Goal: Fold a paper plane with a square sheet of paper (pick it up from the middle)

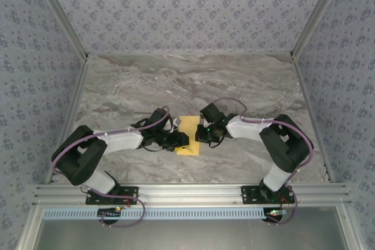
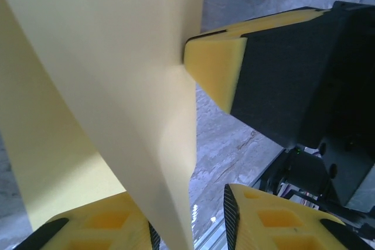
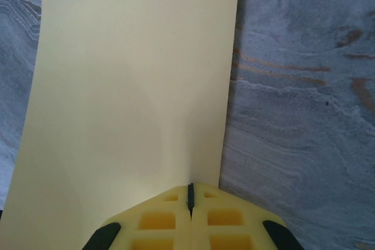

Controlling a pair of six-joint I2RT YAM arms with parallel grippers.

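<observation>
Right gripper (image 3: 190, 196) is pressed tight on the near edge of the square sheet of paper (image 3: 129, 86), mid-table. Left gripper (image 2: 188, 218) straddles the bowed sheet, jaws apart. A tug could tear it, or drop it crooked onto the marble table (image 3: 304, 121) beyond.

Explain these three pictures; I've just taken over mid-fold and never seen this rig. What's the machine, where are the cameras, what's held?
A black-and-white left arm and right arm are bolted at the near edge of a grey marbled table. The wide picture looks from above and behind them; the other two come from a camera on each wrist. Between the arms is a mustard-yellow sheet of paper. The right gripper is shut on its edge. The left gripper is open, paper between its fingers.
</observation>
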